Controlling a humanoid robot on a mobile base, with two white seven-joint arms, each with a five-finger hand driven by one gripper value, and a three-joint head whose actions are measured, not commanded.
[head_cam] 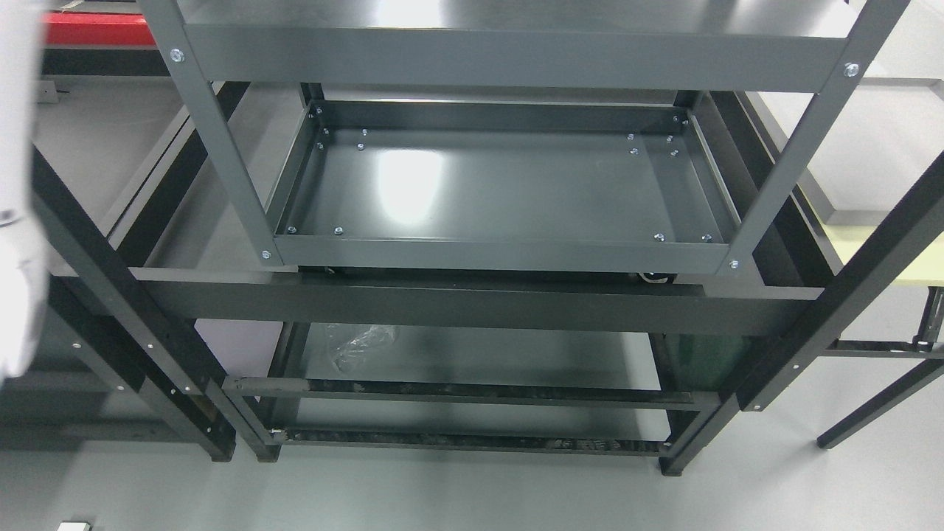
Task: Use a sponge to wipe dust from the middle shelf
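A grey metal rack fills the head view. Its top shelf point(516, 55) runs across the upper edge. Below it lies a rimmed grey tray shelf point(472, 188) with a bare, glossy surface and bolts in its corners. No sponge shows anywhere. A blurred white shape point(18, 221) runs down the left edge, close to the camera, ending in a rounded tip near the lower left. It looks like my left arm, but its outline is too blurred to read. My right arm is out of view.
A black frame point(472, 306) stands around and under the grey rack, with slanted black posts on both sides. A crumpled clear plastic bag point(361, 343) lies on the lowest level. A pale yellow table point(885, 254) is at the right and something red point(96, 29) at the top left.
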